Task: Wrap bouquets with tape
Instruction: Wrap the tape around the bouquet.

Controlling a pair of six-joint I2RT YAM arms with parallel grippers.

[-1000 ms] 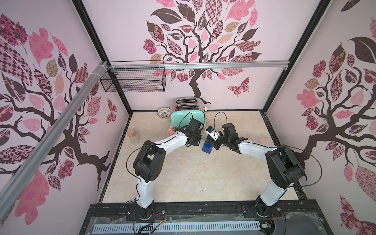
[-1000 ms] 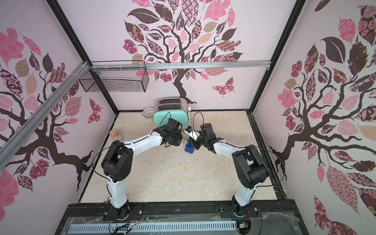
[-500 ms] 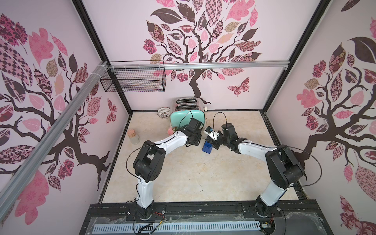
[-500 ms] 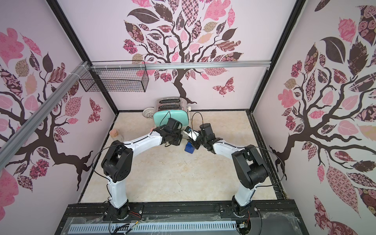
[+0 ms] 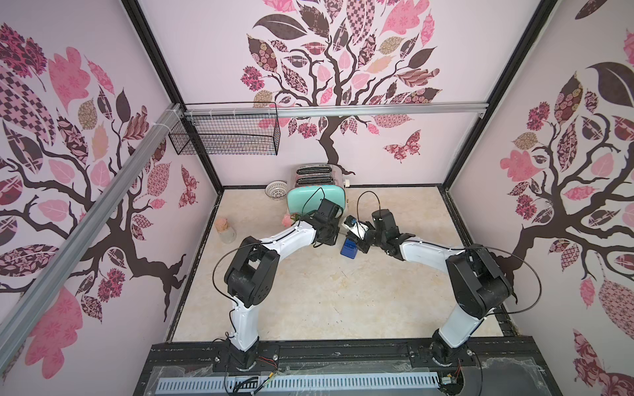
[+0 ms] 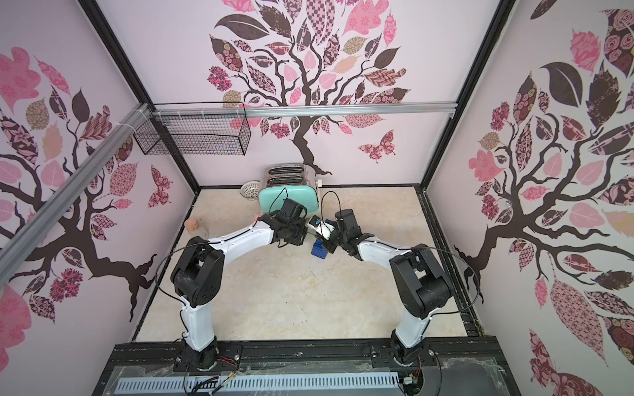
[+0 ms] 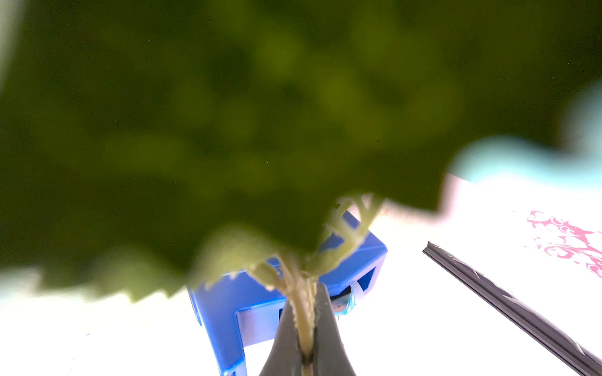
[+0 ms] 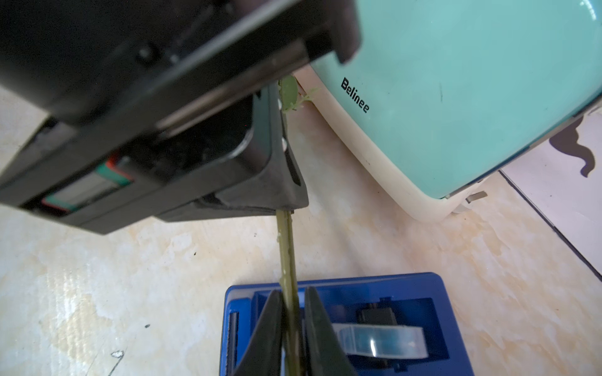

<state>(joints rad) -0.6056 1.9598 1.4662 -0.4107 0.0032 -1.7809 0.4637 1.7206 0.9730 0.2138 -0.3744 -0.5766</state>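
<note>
so far no tape (image 8: 384, 338) on stem: left gripper (image 7: 304, 299) pinches bouquet (image 8: 288, 254) stem, right gripper (image 8: 291, 312) jaws straddle same stem over blue dispenser (image 8: 439, 293), cant tell if gripping. pulling tape n wrapping left.

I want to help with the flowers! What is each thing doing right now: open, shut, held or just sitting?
left tool: shut on the bouquet's stems.
right tool: jaws close around the stem; grip unclear.
bouquet: held by its stems.
tape dispenser: on the table, roll inside.
toaster: upright, slots look empty.
jar: corked.
</note>
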